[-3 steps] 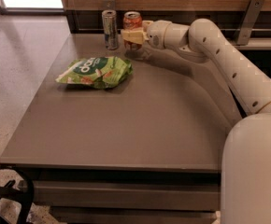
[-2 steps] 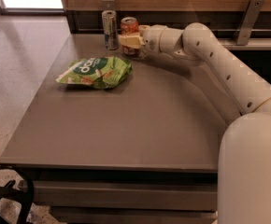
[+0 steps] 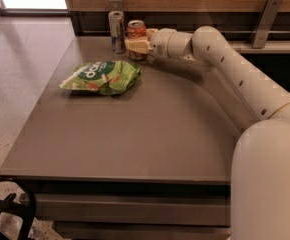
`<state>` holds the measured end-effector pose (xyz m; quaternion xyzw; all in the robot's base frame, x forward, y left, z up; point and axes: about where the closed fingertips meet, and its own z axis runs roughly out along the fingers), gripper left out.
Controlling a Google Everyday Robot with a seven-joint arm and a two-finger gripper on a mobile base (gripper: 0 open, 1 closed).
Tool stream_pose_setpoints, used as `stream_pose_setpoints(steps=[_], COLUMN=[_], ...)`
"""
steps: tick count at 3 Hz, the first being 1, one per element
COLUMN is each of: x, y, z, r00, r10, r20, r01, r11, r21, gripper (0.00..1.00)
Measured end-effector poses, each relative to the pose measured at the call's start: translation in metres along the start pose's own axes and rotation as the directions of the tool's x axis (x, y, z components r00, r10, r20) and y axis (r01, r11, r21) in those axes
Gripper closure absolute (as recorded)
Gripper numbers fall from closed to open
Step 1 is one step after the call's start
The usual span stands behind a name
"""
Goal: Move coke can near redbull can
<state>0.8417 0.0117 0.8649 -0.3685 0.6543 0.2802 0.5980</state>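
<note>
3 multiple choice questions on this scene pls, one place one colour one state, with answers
1. Where on the table does the chip bag lie? A) right edge B) left of middle, nearer the camera than the cans C) under the arm's elbow
2. The chip bag is mostly: A) green B) yellow C) black
3. The gripper is: A) open above the bag B) fingers opening around the coke can C) off the table
Answers: 1 B, both cans stand behind it; 2 A, green with white lettering; 3 B, fingers flank the coke can, beside the redbull can.
</note>
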Motion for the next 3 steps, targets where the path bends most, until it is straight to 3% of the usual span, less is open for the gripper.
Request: stream_pose_setpoints(steps=[2, 3], x=[0.0005, 0.0006], y=[0.0055, 0.0074], z=[0.0068, 0.0091], r00=[1.000, 1.000], r10=[0.002, 0.003], r20=[0.000, 0.001], r01=[-0.002, -0.003], r11=[0.9999, 0.9999], r21=[-0.011, -0.015], gripper=[0.15, 0.00])
